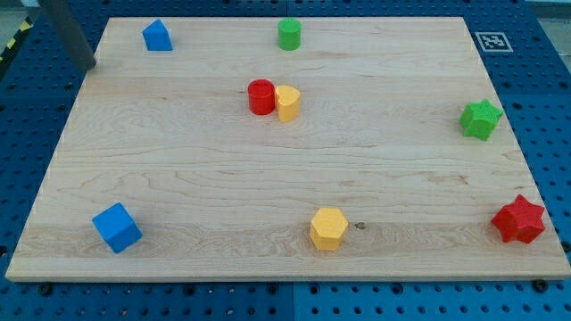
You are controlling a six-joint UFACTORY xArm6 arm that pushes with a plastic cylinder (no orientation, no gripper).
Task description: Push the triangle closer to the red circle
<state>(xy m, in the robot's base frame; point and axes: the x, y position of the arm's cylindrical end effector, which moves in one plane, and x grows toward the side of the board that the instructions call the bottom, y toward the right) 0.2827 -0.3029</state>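
The blue triangle block (157, 36) sits near the board's top left corner. The red circle block (261, 96) stands right of and below it, near the upper middle, touching a yellow block (287, 103) on its right side. My tip (86, 65) is at the board's left edge, left of and slightly below the blue triangle and apart from it. The dark rod slants up to the view's top left.
A green circle block (288, 34) is at the top middle. A green star (480, 119) is at the right edge and a red star (518, 219) at the bottom right. A yellow hexagon (328, 228) is at the bottom middle, a blue cube (117, 226) at the bottom left.
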